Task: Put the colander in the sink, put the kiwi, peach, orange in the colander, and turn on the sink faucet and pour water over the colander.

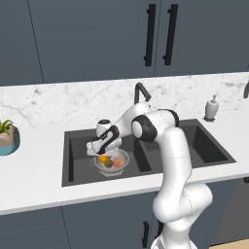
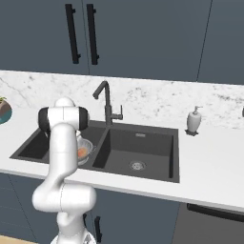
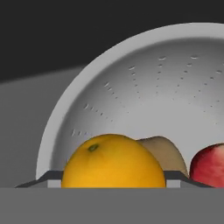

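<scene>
Colander (image 1: 113,163) sits in left basin of sink (image 1: 73,160); orange (image 3: 113,162), kiwi (image 3: 166,153), peach (image 3: 210,166) inside it. Gripper (image 1: 98,151) holding orange between its jaws.

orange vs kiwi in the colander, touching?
Cannot tell. In the hand view the orange overlaps the kiwi behind it inside the colander, hiding any contact or gap; the base views are too small.
</scene>
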Available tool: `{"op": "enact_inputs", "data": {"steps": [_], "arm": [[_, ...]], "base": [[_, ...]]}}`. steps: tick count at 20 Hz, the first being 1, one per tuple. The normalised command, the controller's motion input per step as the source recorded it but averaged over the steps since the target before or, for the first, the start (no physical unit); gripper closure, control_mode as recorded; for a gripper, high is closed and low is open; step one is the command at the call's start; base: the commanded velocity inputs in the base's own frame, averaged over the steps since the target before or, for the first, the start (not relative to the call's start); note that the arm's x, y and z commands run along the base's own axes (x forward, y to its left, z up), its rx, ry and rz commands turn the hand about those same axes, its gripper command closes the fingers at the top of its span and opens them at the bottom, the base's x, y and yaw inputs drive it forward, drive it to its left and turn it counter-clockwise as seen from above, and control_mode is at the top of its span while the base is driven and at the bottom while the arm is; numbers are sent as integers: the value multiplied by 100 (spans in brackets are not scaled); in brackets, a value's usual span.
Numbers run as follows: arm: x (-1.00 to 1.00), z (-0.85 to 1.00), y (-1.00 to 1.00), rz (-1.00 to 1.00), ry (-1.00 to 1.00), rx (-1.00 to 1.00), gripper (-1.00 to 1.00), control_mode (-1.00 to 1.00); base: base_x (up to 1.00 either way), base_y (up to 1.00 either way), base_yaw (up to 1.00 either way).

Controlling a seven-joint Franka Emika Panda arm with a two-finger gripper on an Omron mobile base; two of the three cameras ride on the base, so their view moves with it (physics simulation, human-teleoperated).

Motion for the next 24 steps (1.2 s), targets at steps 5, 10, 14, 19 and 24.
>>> {"op": "enact_inputs", "data": {"steps": [5,10,14,19,24], "arm": [[13,-30,8,-1,3,0,100,-100],[0,-28,-2,-4,9,0,-100,-100],[-9,-11,-20,-5,3,0,-100,-100],[-21,-3,-25,-3,0,0,-100,-100],[-32,0,-18,0,0,0,-100,-100]], "base": [[0,0,0],[0,0,0],[0,0,0],[0,0,0],[0,0,0]]}}
